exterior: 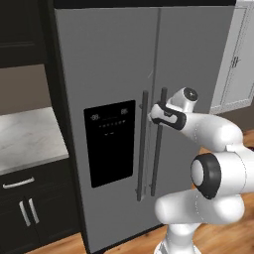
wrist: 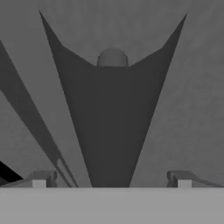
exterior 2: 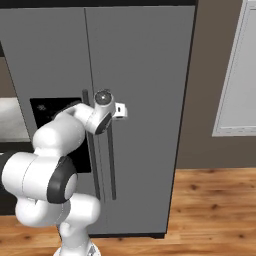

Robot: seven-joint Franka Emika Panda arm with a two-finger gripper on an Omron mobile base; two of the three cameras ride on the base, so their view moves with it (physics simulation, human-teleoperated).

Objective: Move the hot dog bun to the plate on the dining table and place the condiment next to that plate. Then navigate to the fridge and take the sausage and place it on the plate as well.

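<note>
The claw stands wide open, its two fingertips set far apart at the bottom of the hand view. Straight ahead of it, very close, a dark vertical handle runs up between the tips, its rounded end showing at the top; whether the tips touch the handle cannot be told.

From the left base view, the claw sits at the upper part of the right-hand door handle of the fridge. The other long handle stands just to the claw's left, on the far side of the seam between the two doors. Both doors are shut and flush. Further left of the claw and a little lower is the black dispenser panel.

In the right base view the hand meets the same pair of handles on the grey fridge.

Beyond the fridge, well left of the claw, a marble countertop runs over dark cabinets. Well to the claw's right, farther back, stand white panelled doors. A wooden floor lies below.
</note>
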